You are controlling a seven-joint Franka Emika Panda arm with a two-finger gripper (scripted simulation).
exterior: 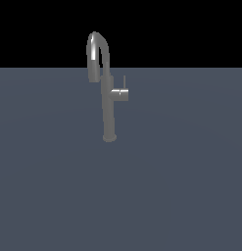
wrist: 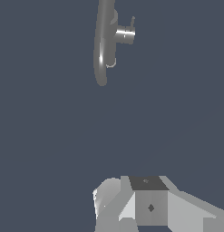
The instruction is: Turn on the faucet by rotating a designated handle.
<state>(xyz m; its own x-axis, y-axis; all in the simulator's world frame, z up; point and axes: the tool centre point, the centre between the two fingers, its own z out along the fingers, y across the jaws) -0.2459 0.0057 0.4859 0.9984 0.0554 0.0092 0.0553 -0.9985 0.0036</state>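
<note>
While I log this moment from the remote station, entries go view by view.

Exterior view, faucet (exterior: 108, 105): upright on the grey floor (exterior: 54, 196), round base down, spout arched high.
Exterior view, handle (exterior: 120, 94): stub pointing to the exterior view's right off the column, thin pin rising from its end.
Exterior view, arm: I see none of it.
Wrist view, faucet (wrist: 104, 41): seen along its length, well apart from my tool.
Wrist view, handle (wrist: 125, 35): stub and pin both visible.
Wrist view, gripper (wrist: 149, 206): only blocky pale housing shows; I cannot tell whether the fingers are spread or closed.
Risk: I judge the pin slim enough that a slightly off approach would slide past it or strike the column.
Difference: only the wrist view shows my tool; only the exterior view shows the faucet's upright stance.
</note>
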